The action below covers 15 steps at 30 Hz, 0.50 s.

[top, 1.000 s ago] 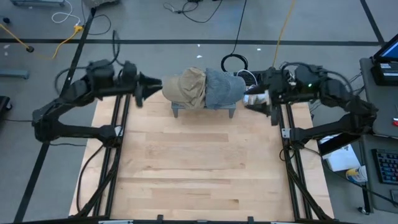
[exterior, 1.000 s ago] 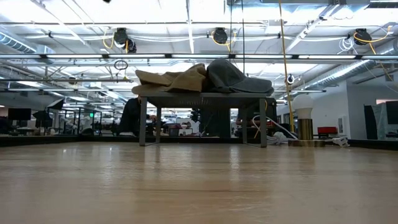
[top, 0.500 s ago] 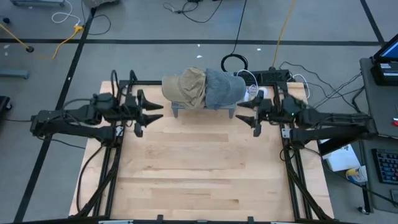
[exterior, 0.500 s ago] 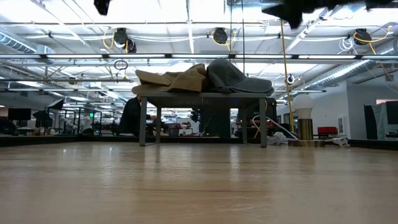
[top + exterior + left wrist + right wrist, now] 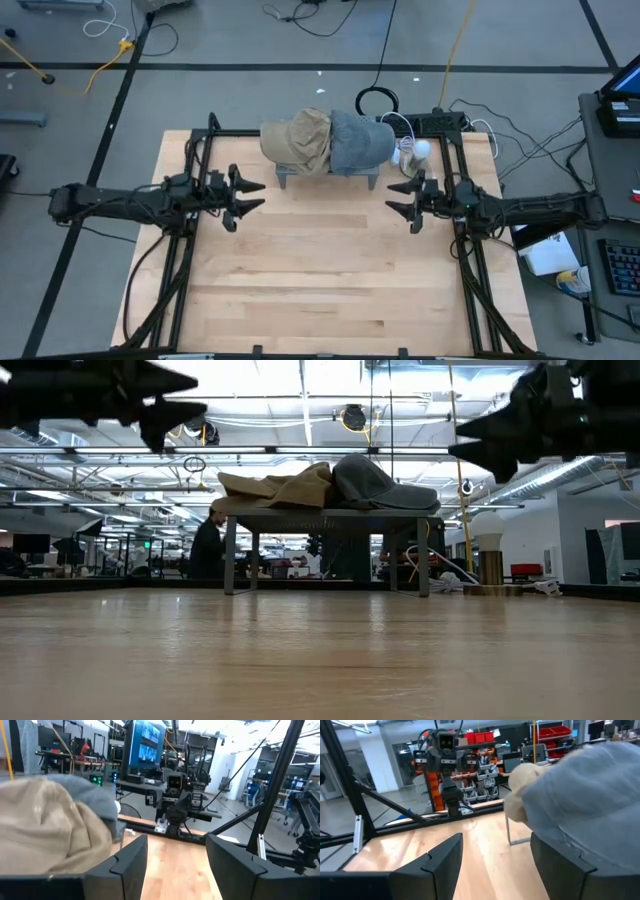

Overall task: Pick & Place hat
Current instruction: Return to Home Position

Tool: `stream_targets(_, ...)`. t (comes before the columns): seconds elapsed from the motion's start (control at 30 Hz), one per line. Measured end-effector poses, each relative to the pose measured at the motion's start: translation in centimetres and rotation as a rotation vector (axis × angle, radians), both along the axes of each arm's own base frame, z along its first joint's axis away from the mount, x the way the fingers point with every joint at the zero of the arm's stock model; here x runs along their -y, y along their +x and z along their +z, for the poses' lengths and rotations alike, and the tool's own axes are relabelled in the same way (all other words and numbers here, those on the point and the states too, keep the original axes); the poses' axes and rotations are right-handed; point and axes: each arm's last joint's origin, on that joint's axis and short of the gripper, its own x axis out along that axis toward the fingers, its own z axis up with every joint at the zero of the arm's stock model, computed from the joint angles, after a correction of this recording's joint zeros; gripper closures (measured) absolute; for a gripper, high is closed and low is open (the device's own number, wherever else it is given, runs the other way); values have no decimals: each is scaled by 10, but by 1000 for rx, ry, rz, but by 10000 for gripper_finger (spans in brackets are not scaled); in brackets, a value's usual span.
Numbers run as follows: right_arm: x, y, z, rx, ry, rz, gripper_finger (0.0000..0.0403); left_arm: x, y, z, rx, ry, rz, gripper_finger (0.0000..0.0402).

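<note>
Fingers (image 5: pixel 125 865) of the left gripper (image 5: pixel 256 194) stand apart with nothing between them, and the right gripper (image 5: pixel 392 200) is the same, its fingers (image 5: pixel 437 862) spread and empty. Both grippers hang well above the table (image 5: pixel 320 270), one at each side, pointing inward at each other.

The tan caps (image 5: pixel 298 140) lie on the small shelf (image 5: pixel 325 516) at the table's far edge. In the low view they read as folded layers, so more than one seems to be stacked there. A grey cap (image 5: pixel 358 143) sits on the same shelf, pressed against their right side. No cap shows on the bare wood or in either gripper, so the placing looks done. What seems left is only for the arms to settle at rest.

The shelf stands between the two grippers but farther back. The left gripper is near the tan side and the right near the grey side, both apart from the caps and touching nothing.
</note>
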Motion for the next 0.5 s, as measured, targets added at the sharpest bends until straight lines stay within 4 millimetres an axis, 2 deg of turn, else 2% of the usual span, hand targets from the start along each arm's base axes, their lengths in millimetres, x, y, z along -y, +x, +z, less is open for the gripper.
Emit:
stream_targets(0.2, 0, -8, -17, -8, -3, -10, 177, 1, -8, -33, 69, -11, 2, 188)
stream_targets(0.33, 1, -11, -23, -15, -33, -36, 177, 1, -15, -48, 112, -9, 5, 187)
stream_targets(0.5, 2, -15, -25, 4, -41, -46, 177, 1, -15, -51, 93, 4, 9, 187)
